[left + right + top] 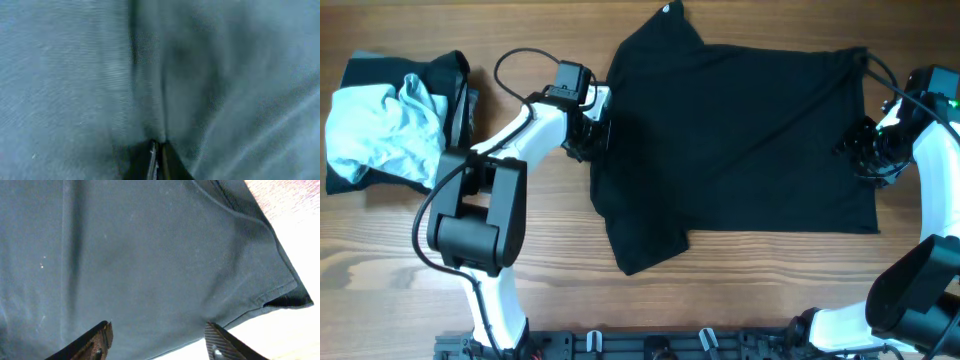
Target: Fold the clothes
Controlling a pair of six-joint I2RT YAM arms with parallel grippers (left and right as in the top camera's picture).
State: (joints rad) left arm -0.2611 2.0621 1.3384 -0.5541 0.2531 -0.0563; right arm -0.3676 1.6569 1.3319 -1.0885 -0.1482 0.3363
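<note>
The black T-shirt (740, 140) lies spread across the middle and right of the wooden table, with one sleeve sticking out at the top (660, 30) and one at the bottom (645, 245). My left gripper (595, 125) is at the shirt's left edge and is shut on a pinch of its fabric (157, 150); cloth fills the left wrist view. My right gripper (865, 150) is at the shirt's right edge. Its fingers (157, 340) are open wide over the hem of the shirt (150, 255).
A heap of other clothes, light blue (385, 125) on black, lies at the far left of the table. Bare wood (740, 290) runs along the front. The left arm's base (550, 345) stands at the front left.
</note>
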